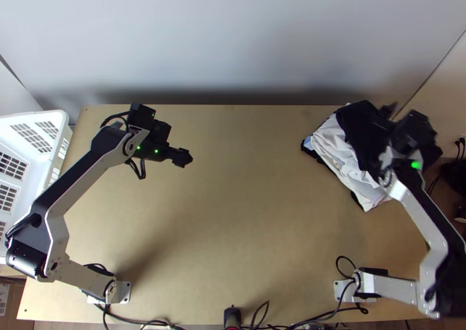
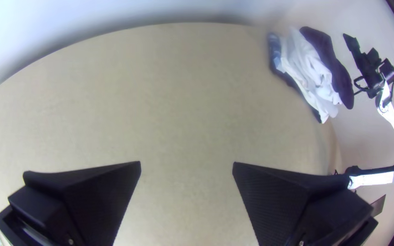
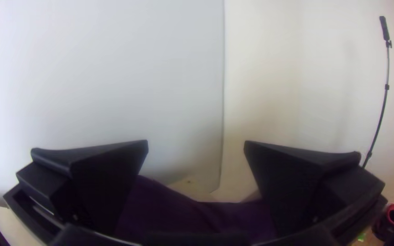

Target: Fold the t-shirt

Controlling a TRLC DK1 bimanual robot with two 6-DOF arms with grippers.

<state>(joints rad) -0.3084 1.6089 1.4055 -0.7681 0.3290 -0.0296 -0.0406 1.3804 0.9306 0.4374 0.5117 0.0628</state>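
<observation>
In the top view, my left gripper (image 1: 183,157) is above the table's left part, away from any cloth. My left gripper (image 2: 187,167) stands open in its wrist view, with bare wood below. A bunched heap lies at the table's back right corner, with white cloth (image 1: 342,151) beside and under dark cloth (image 1: 356,120). The same white cloth (image 2: 310,68) appears far off in the left wrist view. My right gripper (image 1: 389,110) is over the heap's dark part. Its wrist view has the right gripper (image 3: 196,146) open, with dark purple cloth (image 3: 169,207) lower down behind the fingers.
A white slatted basket (image 1: 57,118) stands at the table's left edge. The wooden table (image 1: 250,202) has bare surface between the arms. Walls rise behind it. Cables (image 1: 314,318) run along the near edge.
</observation>
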